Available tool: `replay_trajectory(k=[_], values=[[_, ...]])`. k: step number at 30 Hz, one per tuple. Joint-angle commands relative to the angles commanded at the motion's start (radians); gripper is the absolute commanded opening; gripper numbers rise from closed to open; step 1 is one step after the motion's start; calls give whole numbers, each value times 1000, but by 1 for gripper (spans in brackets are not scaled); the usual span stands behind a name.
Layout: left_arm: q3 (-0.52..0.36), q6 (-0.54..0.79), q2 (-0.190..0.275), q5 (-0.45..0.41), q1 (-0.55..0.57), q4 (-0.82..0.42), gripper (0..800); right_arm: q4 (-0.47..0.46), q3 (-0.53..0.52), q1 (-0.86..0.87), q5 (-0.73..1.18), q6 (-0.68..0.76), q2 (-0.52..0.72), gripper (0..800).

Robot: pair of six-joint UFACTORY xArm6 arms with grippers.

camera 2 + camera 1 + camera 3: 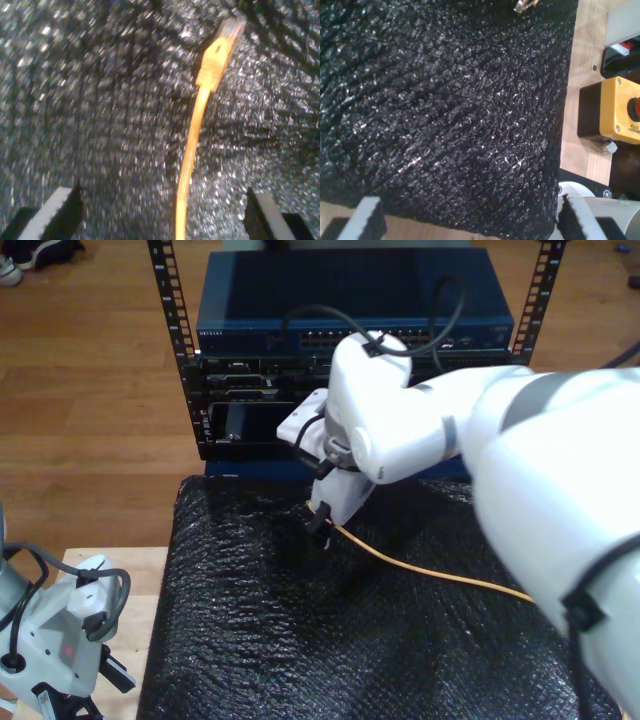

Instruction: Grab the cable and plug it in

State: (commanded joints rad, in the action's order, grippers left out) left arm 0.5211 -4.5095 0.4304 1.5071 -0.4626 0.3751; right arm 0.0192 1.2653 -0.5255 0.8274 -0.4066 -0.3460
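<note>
In the first wrist view my first end effector (465,220) has its jaws spread wide with nothing between them, hanging over a black textured mat (445,110). A yellow emergency-stop box (620,107) sits on the wooden counter (580,65) beside the mat's edge, and a clear plug tip peeks in where the mat meets the frame.

In the second wrist view my second end effector (165,217) is also wide open and empty — the cable (192,145) runs up between the two pads without touching either, its clear plug (231,29) lying on the mat.

In the exterior view the cable (430,568) trails across the mat from the centre toward the right of the frame. The second arm reaches in from the right, its end effector just above the cable's plug end. A network rack (350,310) stands at the top — the first arm sits at lower left.
</note>
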Motion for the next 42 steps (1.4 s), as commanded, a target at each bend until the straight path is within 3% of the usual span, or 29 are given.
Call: replay_trajectory(k=[17,42], values=[[-2,0,-2,-6,-2,0,800,-68,143,-11,2,89,-138,710],[-2,0,-2,-6,0,0,800,-107,176,-9,5,89,-169,401]])
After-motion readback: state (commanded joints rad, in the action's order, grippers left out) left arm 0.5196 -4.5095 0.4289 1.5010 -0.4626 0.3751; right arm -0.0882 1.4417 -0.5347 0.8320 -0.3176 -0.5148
